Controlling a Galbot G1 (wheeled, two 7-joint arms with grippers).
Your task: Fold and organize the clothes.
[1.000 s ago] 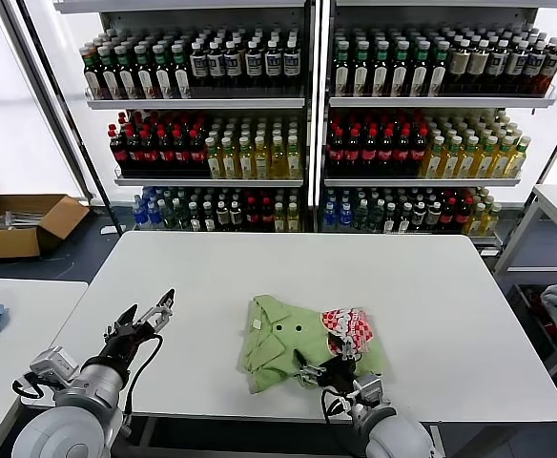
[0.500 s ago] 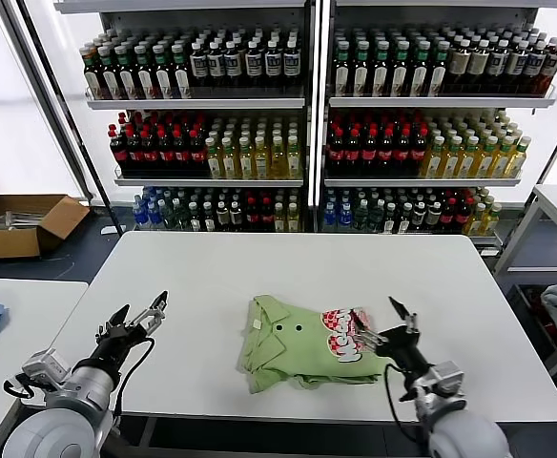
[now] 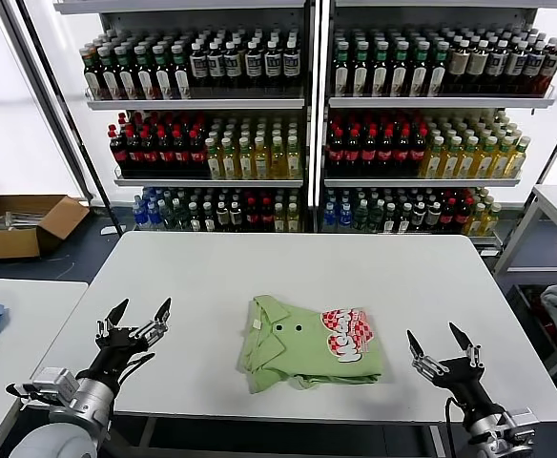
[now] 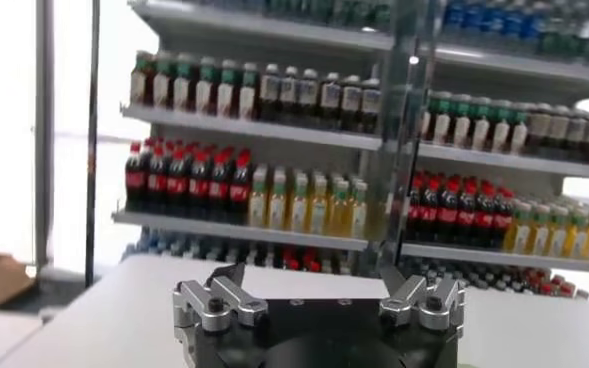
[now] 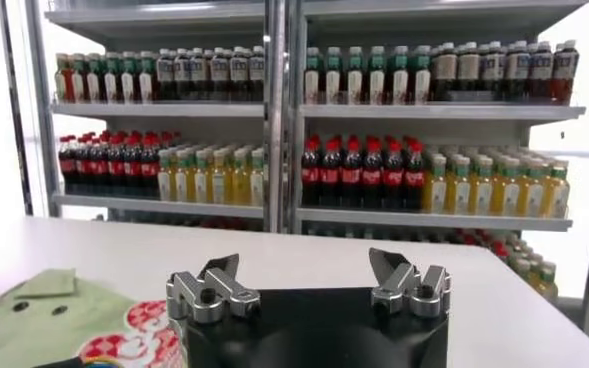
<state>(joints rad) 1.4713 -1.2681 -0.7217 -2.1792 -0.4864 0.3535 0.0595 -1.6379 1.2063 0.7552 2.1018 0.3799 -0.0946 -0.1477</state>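
Clothes (image 3: 312, 343), a light green collared shirt with two dark buttons and a red-and-white chest print, lie folded into a compact bundle on the white table (image 3: 259, 267), near its front edge and a little right of the middle. Off to its right, at the table's front right corner, the right gripper (image 3: 443, 345) hovers with fingers spread wide and nothing between them. Well apart on the other side, the left gripper (image 3: 139, 317) hangs over the front left corner, likewise spread and empty, while shelves of bottles (image 3: 259, 143) stand behind the table.
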